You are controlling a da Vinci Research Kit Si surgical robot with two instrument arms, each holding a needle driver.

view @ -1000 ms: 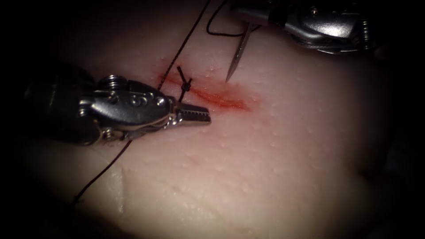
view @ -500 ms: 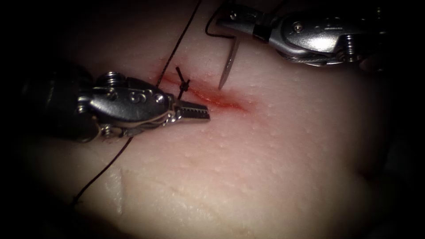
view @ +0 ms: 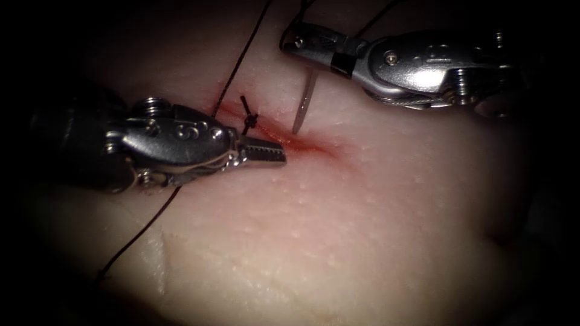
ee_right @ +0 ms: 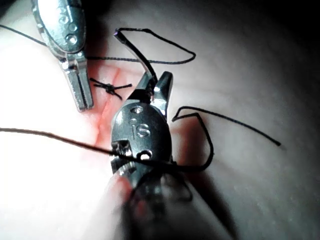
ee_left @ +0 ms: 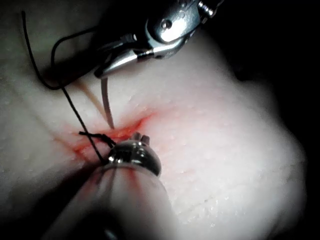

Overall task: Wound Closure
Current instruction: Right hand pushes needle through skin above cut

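Observation:
The cut [view: 305, 143] runs slantwise across the tissue [view: 362, 229], wet with red fluid. A tied knot [view: 249, 118] with short ends sits on its left part. My right tool [view: 302, 42] is shut on the curved needle [view: 304, 99] away from its point; the pointed half hangs down, and its tip meets the cut's upper edge. I cannot tell whether it has entered. In the right wrist view the needle's tail [ee_right: 135, 52] rises from these jaws [ee_right: 157, 85]. My left tool [view: 266, 156] lies shut and holding nothing on the cut's left side, beside the knot.
Dark thread [view: 238, 66] runs from the top past the knot, under the left tool, to the lower left [view: 133, 241]. Loose thread loops [ee_right: 200, 145] drape over the right tool's wrist. The tissue falls away into shadow at the right.
The right tool has moved left and down with the needle, bringing its tip from above the cut to the cut's edge. The left tool has stayed in place.

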